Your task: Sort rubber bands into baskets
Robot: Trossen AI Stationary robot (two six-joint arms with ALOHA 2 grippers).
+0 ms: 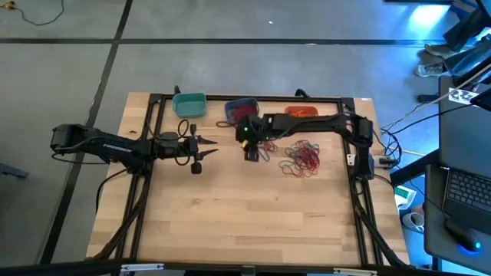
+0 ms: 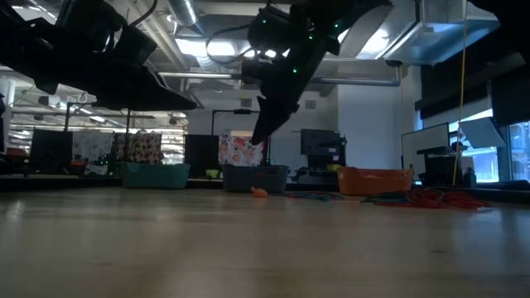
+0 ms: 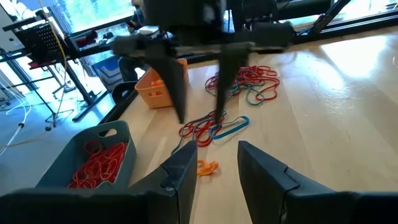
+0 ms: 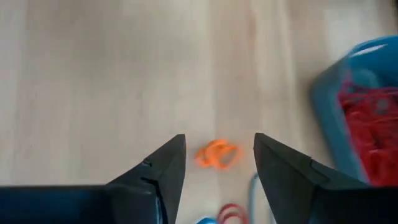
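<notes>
Fingers of my right gripper point(image 4: 216, 163) are standing parted and empty over one orange rubber band point(image 4: 216, 154) on the desk point(image 1: 245, 215), beside the slate blue basket point(image 4: 357, 106) near the far edge; left gripper point(image 3: 214, 163) is waiting open mid-desk.

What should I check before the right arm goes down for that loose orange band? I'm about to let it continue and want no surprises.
1. Right gripper open: ok, both dark fingers spread.
2. Small crumpled orange rubber band centred between the fingers: ok in the right wrist view.
3. Band apart from others: ok; the red and blue bands lie beside it, not touching.
4. Slate blue plastic basket clear of the fingers: ok, off to one side, already holding red bands.
5. Left gripper out of the way: ok, open, beside the work spot.
6. Height above the wooden table: cannot tell exactly; in the low view the fingers hang clear.
</notes>
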